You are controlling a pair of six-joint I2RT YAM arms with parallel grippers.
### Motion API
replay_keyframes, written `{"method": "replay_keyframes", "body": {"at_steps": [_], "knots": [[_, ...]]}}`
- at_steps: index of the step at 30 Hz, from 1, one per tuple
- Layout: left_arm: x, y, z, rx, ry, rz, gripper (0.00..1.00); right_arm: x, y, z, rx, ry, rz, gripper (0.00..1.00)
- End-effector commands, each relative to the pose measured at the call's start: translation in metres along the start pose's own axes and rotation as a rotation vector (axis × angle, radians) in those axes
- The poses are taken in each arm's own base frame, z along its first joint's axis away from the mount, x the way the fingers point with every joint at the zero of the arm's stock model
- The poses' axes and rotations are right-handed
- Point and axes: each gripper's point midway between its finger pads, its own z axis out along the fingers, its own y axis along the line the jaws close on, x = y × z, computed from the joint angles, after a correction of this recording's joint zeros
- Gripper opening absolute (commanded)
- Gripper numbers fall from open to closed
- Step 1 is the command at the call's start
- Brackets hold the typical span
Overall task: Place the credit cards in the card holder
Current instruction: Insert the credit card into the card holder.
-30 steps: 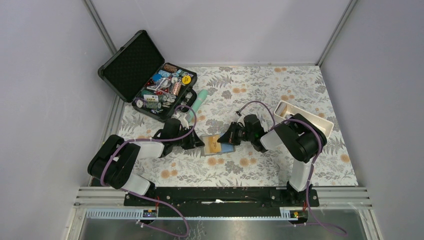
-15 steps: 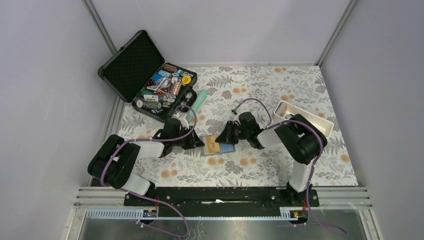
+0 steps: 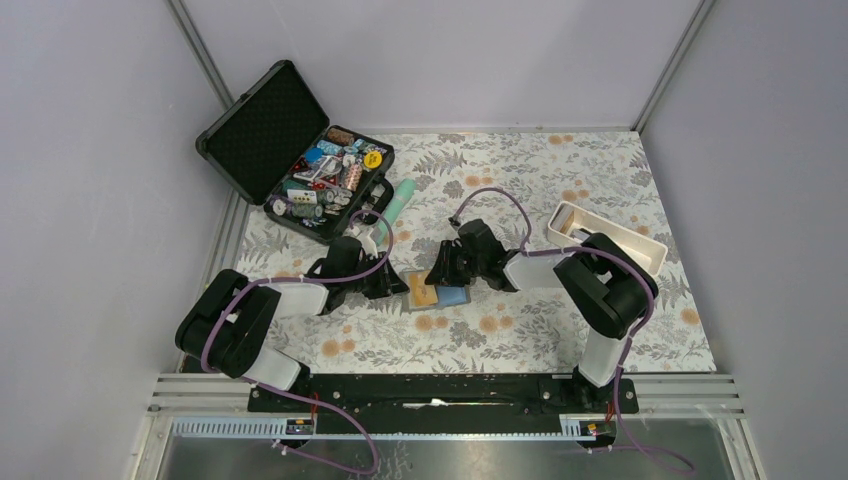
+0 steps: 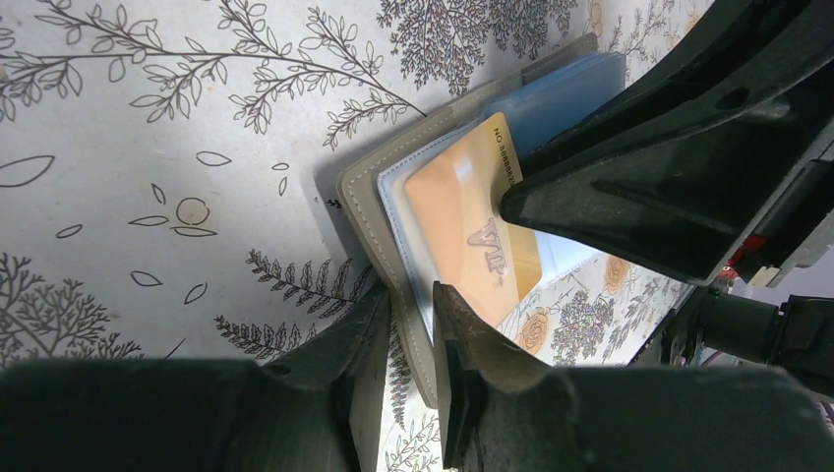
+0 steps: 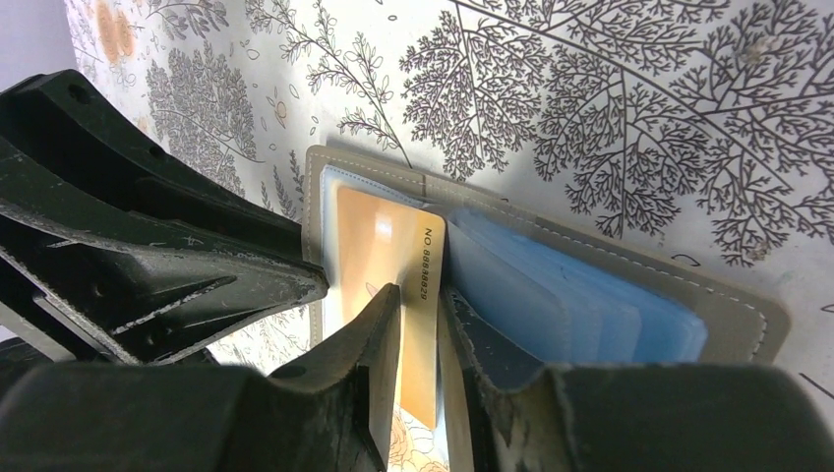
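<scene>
- A cloth printed with grey ferns and orange flowers [image 3: 560,170] covers the table, boxed in by plain lilac-grey walls [image 3: 450,60].
- Along the bottom of the top view, a black rail [image 3: 440,395] carries both arm bases.
- Just left of centre in the same view lies the card holder [image 4: 366,211], open flat on the cloth between the two grippers.
- The left gripper [image 4: 408,305] reaches in from the left. Its fingers are part open at the holder's grey stitched edge.
- An orange card [image 4: 462,226] marked VIP sits on the holder's left half. Pale blue cards [image 5: 551,285] lie stacked on the right half.
- The right gripper [image 5: 421,295] comes from the right, its fingers a narrow gap apart. The orange card's numbered edge shows flat in that gap, not pinched.
- Farther up, a mint-green tube [image 3: 401,198] lies on the cloth above the holder.
- At centre right, a white oblong tray [image 3: 607,235] sits angled.
- At upper left stands a black hard case [image 3: 295,150], lid raised, full of small items.
</scene>
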Motion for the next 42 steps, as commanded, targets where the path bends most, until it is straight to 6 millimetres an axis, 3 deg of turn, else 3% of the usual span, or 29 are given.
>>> {"method": "replay_keyframes", "body": {"at_steps": [1,18,23,42], "knots": [[-0.009,-0.005,0.003,0.013,-0.014,0.031,0.25,0.012,-0.031,-0.003,0.170,0.028,-0.034,0.30],[-0.008,-0.006,0.001,0.020,-0.018,0.026,0.31,0.015,-0.006,-0.008,0.160,0.038,-0.028,0.52],[-0.007,-0.005,0.002,0.015,-0.018,0.022,0.29,0.006,-0.010,-0.017,0.209,-0.018,-0.052,0.56],[-0.010,-0.016,-0.002,0.060,-0.035,0.011,0.27,-0.015,-0.016,-0.046,0.314,-0.117,-0.185,0.52]]}}
